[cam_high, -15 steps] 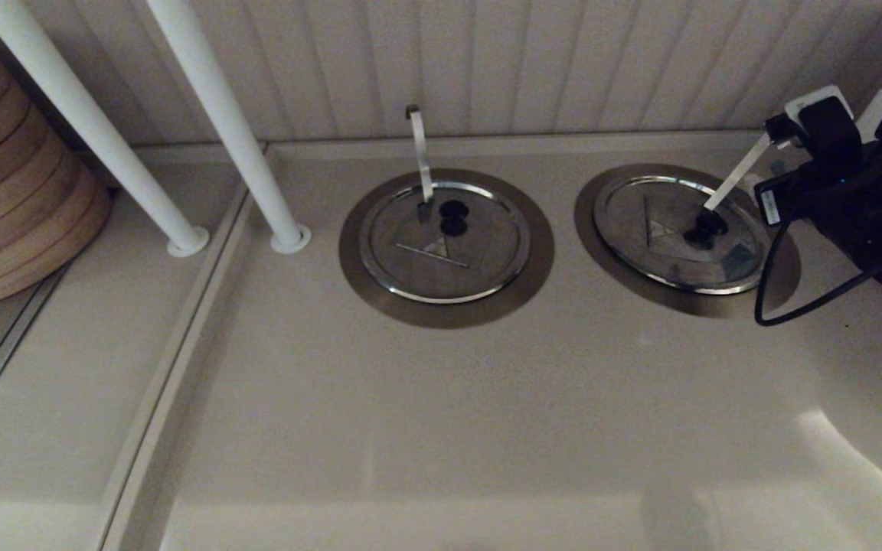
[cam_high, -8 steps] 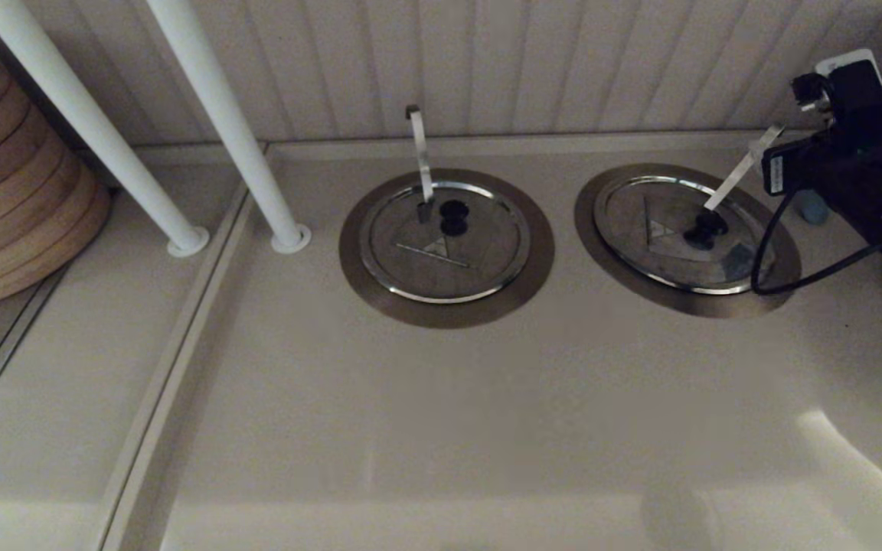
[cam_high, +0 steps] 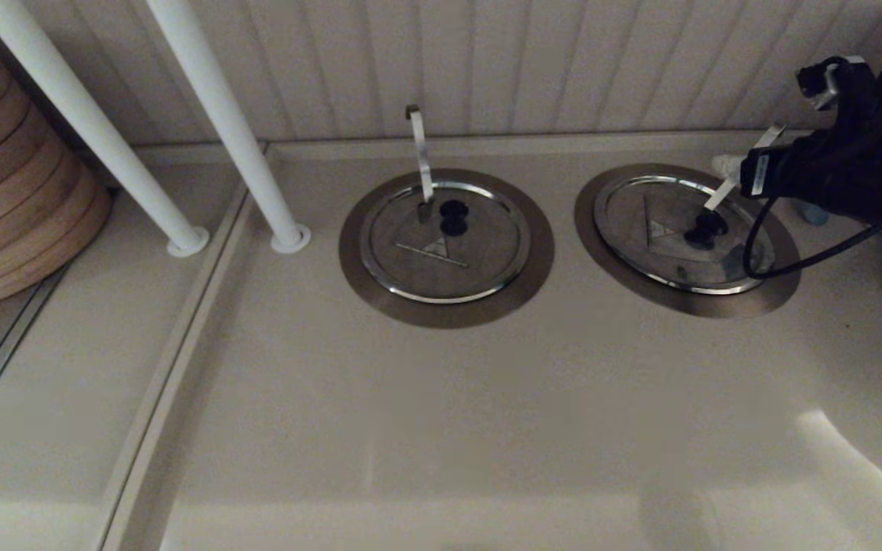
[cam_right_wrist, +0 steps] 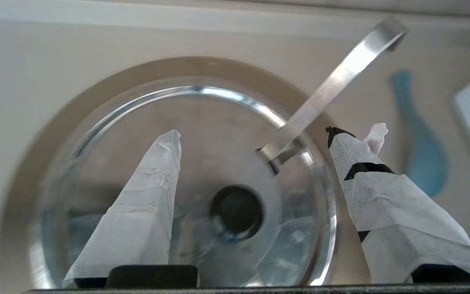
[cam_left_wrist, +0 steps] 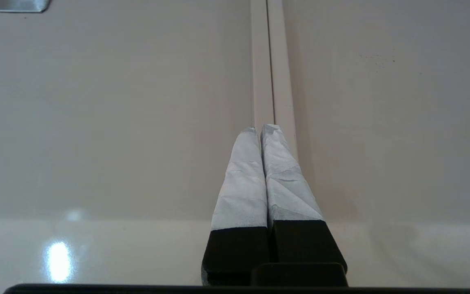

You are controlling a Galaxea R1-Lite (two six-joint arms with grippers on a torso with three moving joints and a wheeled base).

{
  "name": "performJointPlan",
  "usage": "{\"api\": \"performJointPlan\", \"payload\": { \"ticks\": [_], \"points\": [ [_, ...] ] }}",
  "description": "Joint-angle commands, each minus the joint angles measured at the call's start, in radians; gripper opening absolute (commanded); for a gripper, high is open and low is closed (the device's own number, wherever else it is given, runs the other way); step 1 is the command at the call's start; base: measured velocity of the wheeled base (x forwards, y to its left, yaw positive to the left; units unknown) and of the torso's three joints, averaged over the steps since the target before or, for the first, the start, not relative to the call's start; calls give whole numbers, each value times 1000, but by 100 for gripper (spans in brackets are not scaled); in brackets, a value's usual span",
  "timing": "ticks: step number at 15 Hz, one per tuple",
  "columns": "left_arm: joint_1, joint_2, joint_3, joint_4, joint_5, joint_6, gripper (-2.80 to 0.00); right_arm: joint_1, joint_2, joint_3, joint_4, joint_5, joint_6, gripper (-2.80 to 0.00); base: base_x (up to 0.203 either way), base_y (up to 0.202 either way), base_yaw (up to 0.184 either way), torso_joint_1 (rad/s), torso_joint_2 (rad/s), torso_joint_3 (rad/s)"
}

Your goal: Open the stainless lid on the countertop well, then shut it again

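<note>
- The round shiny steel lid (cam_high: 680,232) with black knob (cam_right_wrist: 237,211) is seen seated on the brownish-collared counter well (cam_high: 782,287); lifting and reclosing appear outstanding.
- The right pincer (cam_right_wrist: 255,143) is held spread above the knob; the left pincer (cam_left_wrist: 264,134) is pressed together.

The head view looks steeply down from above at a pale countertop (cam_high: 441,398) against a panelled wall. The right wrist view hangs close above the right-hand lid (cam_right_wrist: 202,163), which the head view also shows. The left wrist view looks closely along bare counter.
</note>
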Motion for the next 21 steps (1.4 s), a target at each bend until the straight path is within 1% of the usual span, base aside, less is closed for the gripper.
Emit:
{"api": "performJointPlan", "payload": {
  "ticks": [1, 4, 6, 9, 10, 15, 17, 19, 21],
  "points": [
    [0, 0, 0, 0, 0, 0, -280, -4, -32, -10, 6, 5, 6, 0, 0, 0, 0, 0, 0, 0],
    [0, 0, 0, 0, 0, 0, -280, -4, -59, -8, 30, 12, 22, 0, 0, 0, 0, 0, 0, 0],
    [0, 0, 0, 0, 0, 0, -280, -4, -91, -1, 56, 61, 48, 0, 0, 0, 0, 0, 0, 0],
    [0, 0, 0, 0, 0, 0, -280, -4, -141, 0, 138, 160, 113, 0, 0, 0, 0, 0, 0, 0],
    [0, 0, 0, 0, 0, 0, -280, -4, -152, 4, 150, 171, 114, 0, 0, 0, 0, 0, 0, 0],
    [0, 0, 0, 0, 0, 0, -280, 4, -251, 63, 155, 194, 114, 0, 0, 0, 0, 0, 0, 0],
    [0, 0, 0, 0, 0, 0, -280, 4, -303, 108, 155, 199, 113, 0, 0, 0, 0, 0, 0, 0],
    [0, 0, 0, 0, 0, 0, -280, 22, -327, 158, 155, 197, 113, 0, 0, 0, 0, 0, 0, 0],
    [0, 0, 0, 0, 0, 0, -280, 19, -352, 194, 155, 179, 112, 0, 0, 0, 0, 0, 0, 0]
  ]
}}
